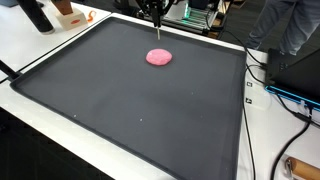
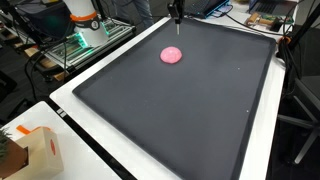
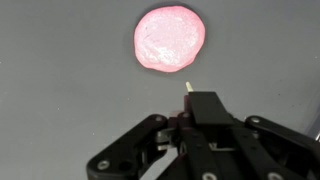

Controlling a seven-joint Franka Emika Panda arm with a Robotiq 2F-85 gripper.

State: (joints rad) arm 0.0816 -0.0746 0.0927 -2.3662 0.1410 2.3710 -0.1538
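Tool [image 3: 192, 122] near almost-round pink blob [image 3: 170, 40]

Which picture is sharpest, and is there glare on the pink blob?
Wrist view: the pink blob shows whitish glints and is fairly sharp; the pincer up close looks dark and slightly soft. Both exterior views: even light on the dark mat, blob small, without detail.

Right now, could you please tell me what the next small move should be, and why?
Probably ease the end effector down and slightly forward: the thin stick it grips ends just short of the pink blob on the dark mat, apparently not touching it.
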